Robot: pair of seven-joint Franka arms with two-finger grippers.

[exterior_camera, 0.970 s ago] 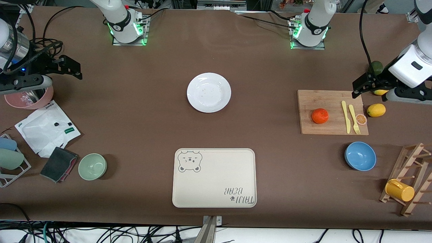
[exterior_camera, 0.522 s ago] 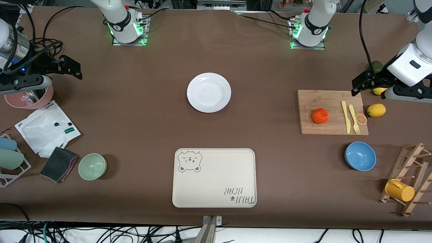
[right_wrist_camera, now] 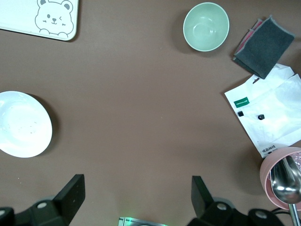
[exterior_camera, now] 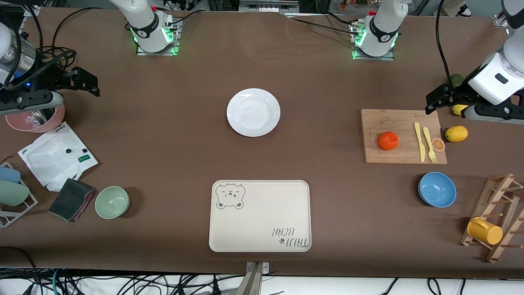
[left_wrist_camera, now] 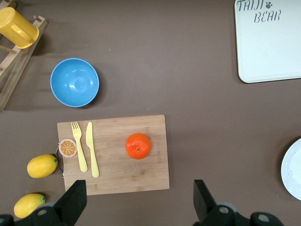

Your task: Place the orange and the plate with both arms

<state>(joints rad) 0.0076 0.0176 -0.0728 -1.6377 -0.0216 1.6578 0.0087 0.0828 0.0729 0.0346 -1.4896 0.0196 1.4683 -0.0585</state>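
The orange [exterior_camera: 388,140] [left_wrist_camera: 138,146] lies on a wooden cutting board [exterior_camera: 399,123] [left_wrist_camera: 117,174] toward the left arm's end of the table. The white plate [exterior_camera: 253,112] [right_wrist_camera: 23,123] sits alone mid-table, empty. My left gripper [exterior_camera: 436,100] [left_wrist_camera: 138,205] hangs open over the board's corner near the lemons, nothing between its fingers. My right gripper [exterior_camera: 91,84] [right_wrist_camera: 136,200] hangs open over bare table beside a pink bowl [exterior_camera: 37,119], away from the plate.
A cream bear-print tray [exterior_camera: 260,216] lies nearer the front camera than the plate. A yellow knife and fork [exterior_camera: 419,141] and an orange slice are on the board, and lemons [exterior_camera: 456,133] are by it. Blue bowl [exterior_camera: 437,189], green bowl [exterior_camera: 112,202], cup rack [exterior_camera: 495,221] and paper bag [exterior_camera: 55,155] flank the middle.
The left arm's hand has drifted slightly toward the robots' bases. The right arm, the orange and the plate have not moved.
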